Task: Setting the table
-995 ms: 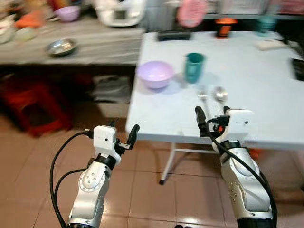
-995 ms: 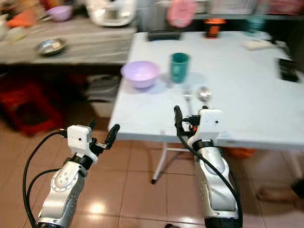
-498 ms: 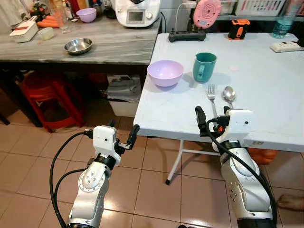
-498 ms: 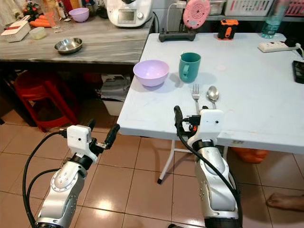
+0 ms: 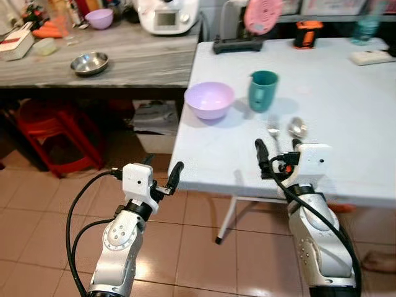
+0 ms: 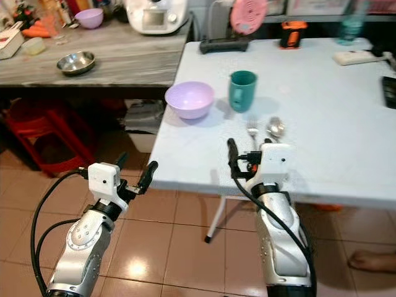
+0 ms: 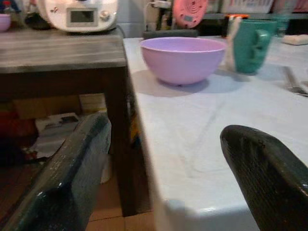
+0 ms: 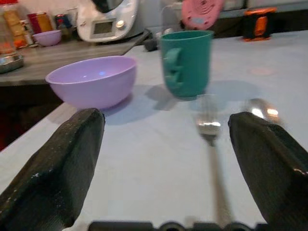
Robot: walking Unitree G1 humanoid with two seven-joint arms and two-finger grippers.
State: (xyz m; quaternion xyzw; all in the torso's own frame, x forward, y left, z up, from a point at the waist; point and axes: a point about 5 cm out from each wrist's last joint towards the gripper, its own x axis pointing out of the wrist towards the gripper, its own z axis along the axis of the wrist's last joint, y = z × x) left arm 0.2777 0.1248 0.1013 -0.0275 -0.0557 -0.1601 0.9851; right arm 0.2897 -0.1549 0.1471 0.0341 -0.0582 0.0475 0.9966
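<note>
while the whole scene has slid a little in the head views since half a second ago, that is the camera shifting and not the things: the white table [image 5: 346,93] carries the same setting, and both arms hold the same pose. the lavender bowl [image 5: 209,100] sits near the table's left edge, the teal mug [image 5: 263,90] just beside it, and the fork [image 5: 273,129] and spoon [image 5: 297,128] lie side by side nearer the robot. judged from this, a place looks mostly laid and nothing is being carried. the right gripper [image 5: 277,150] hovers over the table's near edge, fingers spread wide and empty, pointing at the fork; the left gripper [image 5: 162,171] hangs off the table's left corner above the floor, also spread and empty. the picture is softer now, so fork tines and the clutter on the grey counter [image 5: 124,59] are hard to read, and the table's right side is cut off.
</note>
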